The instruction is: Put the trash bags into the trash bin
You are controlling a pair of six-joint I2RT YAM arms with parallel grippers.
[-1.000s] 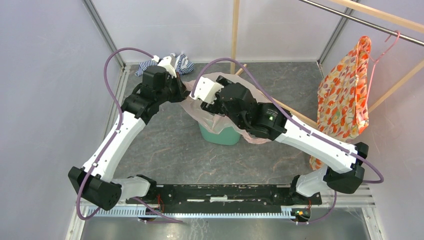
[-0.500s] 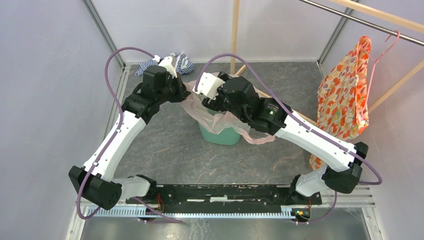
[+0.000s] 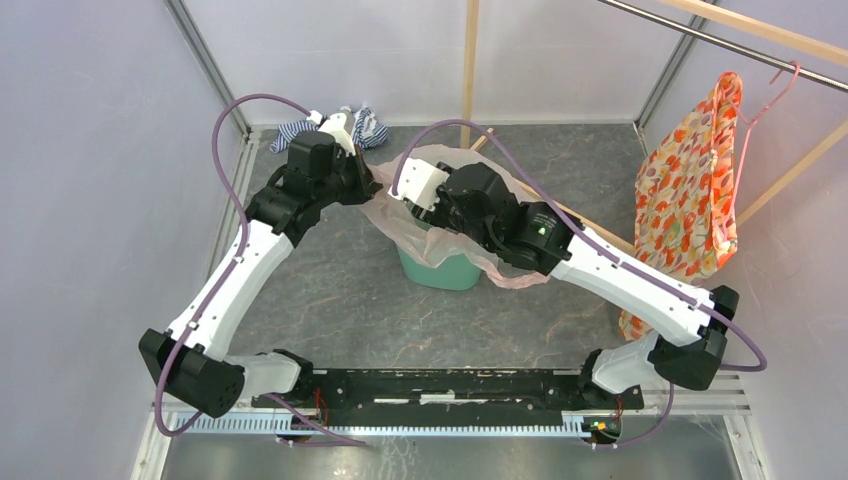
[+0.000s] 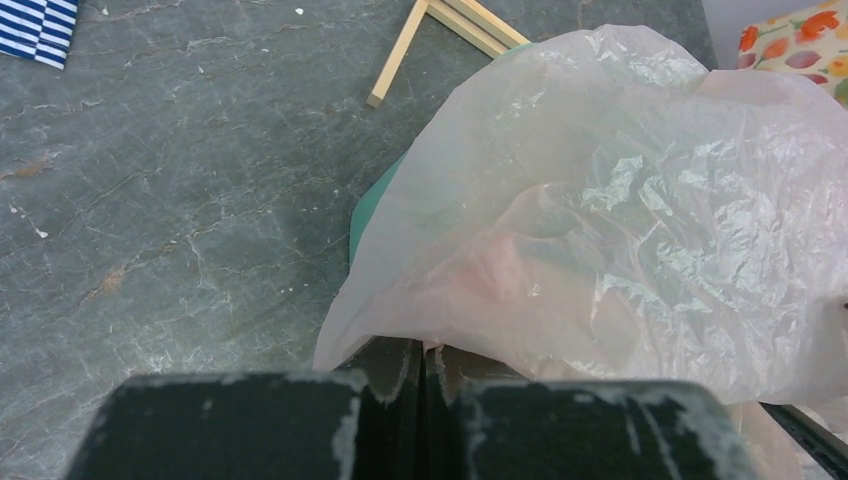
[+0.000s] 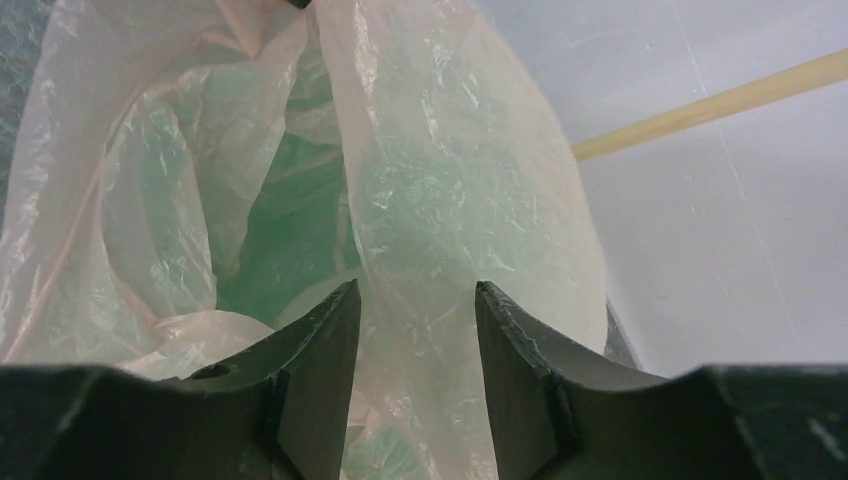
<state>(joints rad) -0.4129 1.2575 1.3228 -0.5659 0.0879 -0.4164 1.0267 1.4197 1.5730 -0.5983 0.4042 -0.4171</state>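
The pale pink trash bag (image 3: 392,218) is draped over the mint-green trash bin (image 3: 440,270) in the middle of the floor, with part of it hanging inside. My left gripper (image 3: 368,186) is at the bin's left side, shut on the bag's edge (image 4: 620,220) and holding it up. Its jaws (image 4: 424,350) pinch the film, and a sliver of the bin (image 4: 372,205) shows below. My right gripper (image 3: 430,212) points mostly sideways above the bin mouth. Its jaws (image 5: 417,295) stand apart with a fold of the bag (image 5: 440,200) between them. The green bin wall (image 5: 300,240) shows through the film.
A blue-white striped cloth (image 3: 362,125) lies at the back behind the left wrist. An orange floral garment (image 3: 690,190) hangs on a pink hanger at the right. A wooden post (image 3: 469,70) rises behind the bin, and wooden strips (image 4: 400,50) lie on the floor.
The right gripper's jaws have narrowed around the bag fold, and its wrist has shifted slightly over the bin. The left arm has held still with the bag edge.
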